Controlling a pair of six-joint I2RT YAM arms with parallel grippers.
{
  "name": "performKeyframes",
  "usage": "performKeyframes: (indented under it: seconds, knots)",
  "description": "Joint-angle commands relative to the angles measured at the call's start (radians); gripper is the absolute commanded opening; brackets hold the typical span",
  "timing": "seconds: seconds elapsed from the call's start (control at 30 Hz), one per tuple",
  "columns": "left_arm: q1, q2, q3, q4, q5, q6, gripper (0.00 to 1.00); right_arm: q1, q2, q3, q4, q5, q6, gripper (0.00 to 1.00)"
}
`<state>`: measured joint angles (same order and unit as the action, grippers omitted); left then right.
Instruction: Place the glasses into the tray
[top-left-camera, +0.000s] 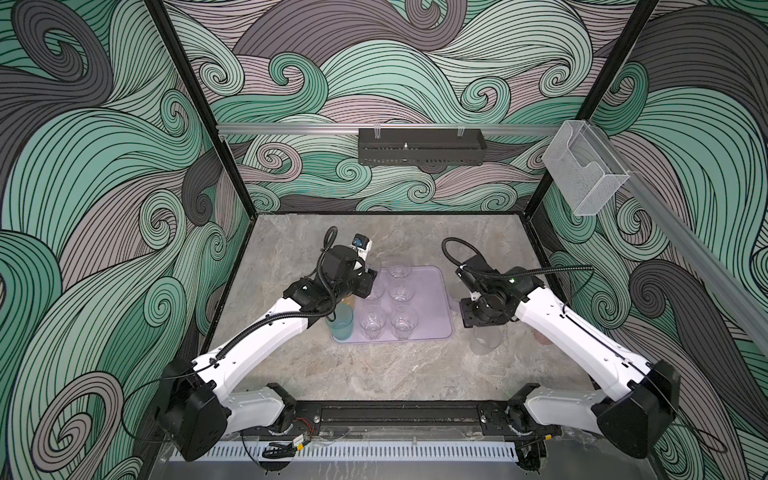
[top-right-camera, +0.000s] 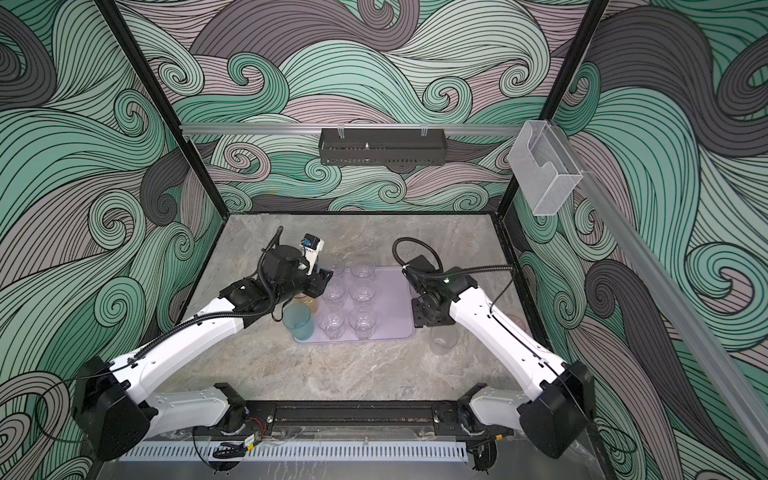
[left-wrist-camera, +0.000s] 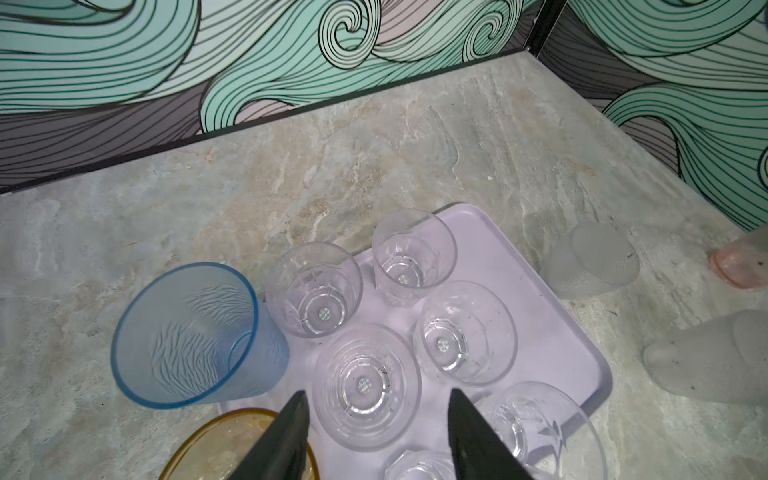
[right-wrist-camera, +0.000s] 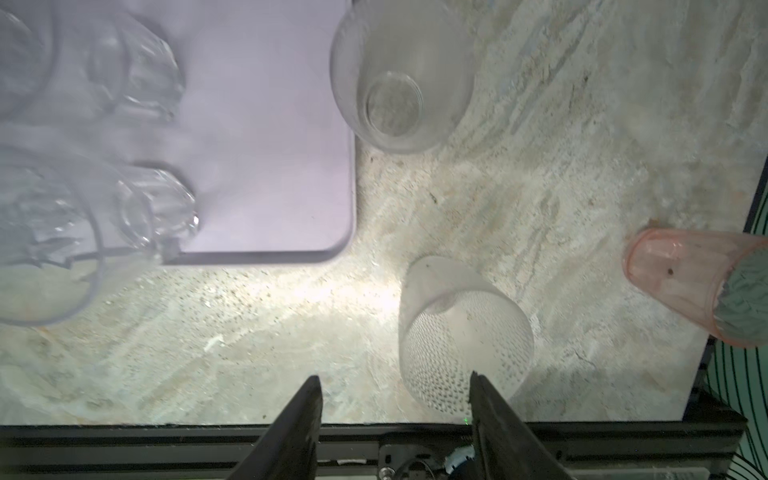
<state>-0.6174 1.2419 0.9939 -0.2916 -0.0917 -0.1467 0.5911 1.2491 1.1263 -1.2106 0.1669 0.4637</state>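
Presently the tray (top-left-camera: 434, 305) is lying at the middle of the bench (top-left-camera: 374, 374). Six clear glasses (top-left-camera: 403, 321) are standing on it in two columns, leaving a bare strip along its right edge. Along its left edge a blue tumbler (left-wrist-camera: 187, 336) is standing toward the far corner, an amber tumbler (left-wrist-camera: 208, 449) midway, a teal tumbler (top-left-camera: 340, 325) at the near corner. The left gripper (left-wrist-camera: 377, 392) is hanging over that edge, jaws apart, gripping nothing. A frosted cup (right-wrist-camera: 399, 83) is standing just beside the tray's right edge, a dotted cup (right-wrist-camera: 461, 332) off its near-right corner, a pink cup (right-wrist-camera: 698, 286) by the bench's right edge. The right gripper (right-wrist-camera: 395, 376) is hovering beside the dotted cup, jaws parted, empty. A strip along the bench's near edge is lying open.
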Motion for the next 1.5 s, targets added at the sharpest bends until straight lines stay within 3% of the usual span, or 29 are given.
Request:
performKeyframes:
  seconds: [0.0, 0.3, 0.43, 0.83, 1.13, 1.27, 1.47]
  knots:
    - [-0.001, 0.008, 0.026, 0.025, 0.025, -0.004, 0.56, -0.007, -0.018, -0.040, -0.059, 0.013, 0.018, 0.58]
    - [-0.002, 0.008, -0.007, 0.030, 0.015, -0.017, 0.56, -0.007, 0.025, -0.123, 0.042, -0.063, 0.063, 0.56]
    - [-0.002, 0.015, -0.004, 0.032, 0.006, -0.030, 0.56, -0.027, 0.054, -0.154, 0.099, -0.017, 0.066, 0.53]
    - [-0.002, 0.001, -0.005, -0.010, -0.062, -0.024, 0.56, -0.044, 0.080, -0.226, 0.175, -0.031, 0.065, 0.10]
    - [0.001, -0.003, -0.001, -0.015, -0.093, -0.015, 0.56, -0.042, 0.034, 0.046, -0.062, 0.023, -0.034, 0.02]
    - [0.005, -0.002, 0.001, -0.022, -0.110, -0.020, 0.56, -0.043, 0.117, 0.254, -0.112, 0.019, -0.081, 0.02]
    - [0.006, -0.030, 0.007, -0.050, -0.135, -0.011, 0.56, -0.039, 0.307, 0.505, -0.049, -0.051, -0.107, 0.02]
